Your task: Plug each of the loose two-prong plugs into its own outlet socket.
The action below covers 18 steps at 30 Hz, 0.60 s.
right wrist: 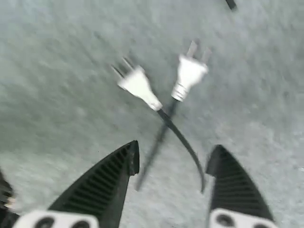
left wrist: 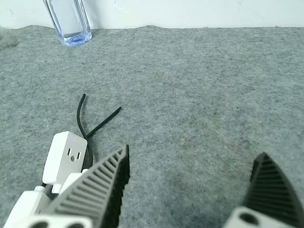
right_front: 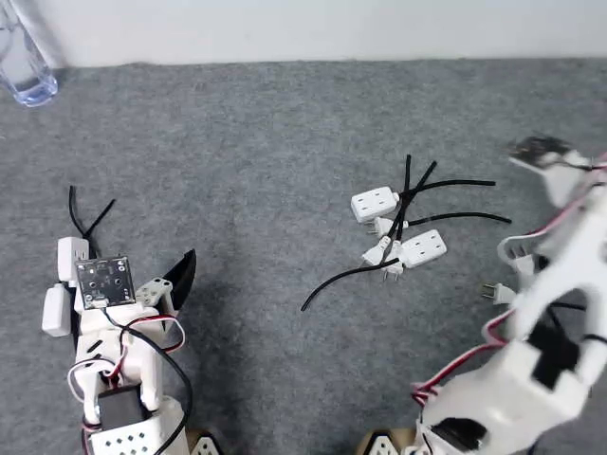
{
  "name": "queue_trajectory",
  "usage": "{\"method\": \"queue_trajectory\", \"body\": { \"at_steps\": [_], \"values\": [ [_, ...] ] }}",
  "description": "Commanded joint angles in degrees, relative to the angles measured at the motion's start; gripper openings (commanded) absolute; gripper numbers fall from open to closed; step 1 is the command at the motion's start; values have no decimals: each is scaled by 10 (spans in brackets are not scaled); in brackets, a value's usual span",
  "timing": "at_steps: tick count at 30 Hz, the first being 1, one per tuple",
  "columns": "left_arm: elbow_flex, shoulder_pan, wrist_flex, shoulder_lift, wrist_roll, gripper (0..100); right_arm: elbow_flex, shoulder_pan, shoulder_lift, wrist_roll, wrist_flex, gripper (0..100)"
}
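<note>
On the table point(right_front: 247, 142) a glass point(right_front: 24, 66) stands at the far left corner, well apart from two left sockets point(right_front: 66, 258) lying end to end just beside the left arm point(right_front: 133, 365) at the near left. Right of centre, a far socket point(right_front: 373, 203) and a near socket point(right_front: 424, 247) lie with loose plugs point(right_front: 379, 252) between them among crossing cords point(right_front: 408, 194), and two plugs lie further right, just beside the right arm point(right_front: 531, 370). Ahead of the right gripper point(right wrist: 176, 147) this pair of plugs point(right wrist: 137, 85) lies side by side, their cords crossed.

The left gripper point(left wrist: 194, 154) is held wide open, and the right gripper point(right wrist: 176, 145) is likewise seen spread apart.
</note>
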Motion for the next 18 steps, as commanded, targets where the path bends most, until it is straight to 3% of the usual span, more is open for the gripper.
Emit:
{"method": "queue_trajectory", "body": {
  "at_steps": [1,7,18],
  "values": [
    [-4,6,2,-7,-2,379,92,-72,-112,-45,22,177],
    [-4,22,1,-7,-2,379,292,-166,-235,-134,-55,177],
    [-6,74,3,-7,-4,378,743,-311,-467,-382,-426,177]
  ]
}}
